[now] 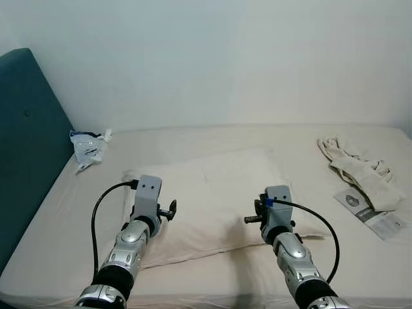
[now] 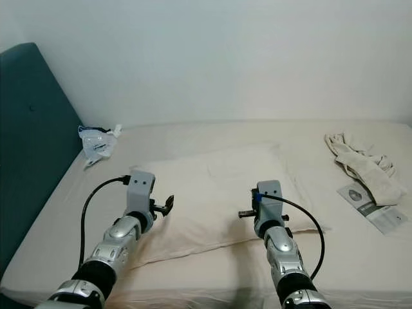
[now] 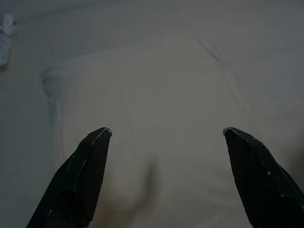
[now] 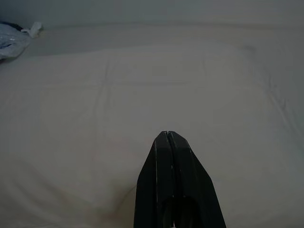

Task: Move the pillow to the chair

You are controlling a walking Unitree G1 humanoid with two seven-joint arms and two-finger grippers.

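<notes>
Left hand (image 3: 166,135) hovered over pillow (image 1: 219,193), fingers spread, seemingly to grab it; right hand (image 4: 169,135) above it too, fingers pressed together. Pillow lay flat on bed (image 1: 302,141).

There was a teal headboard (image 1: 29,148) on the left of the cream bed (image 1: 193,138), a crumpled plastic bag (image 1: 89,148) near it, plus pale cloths (image 1: 360,168) touching a leaflet (image 1: 373,214) far right.

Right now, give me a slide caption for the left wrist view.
Left gripper, fingers spread wide, poised over the cream pillow on the bed.
</notes>
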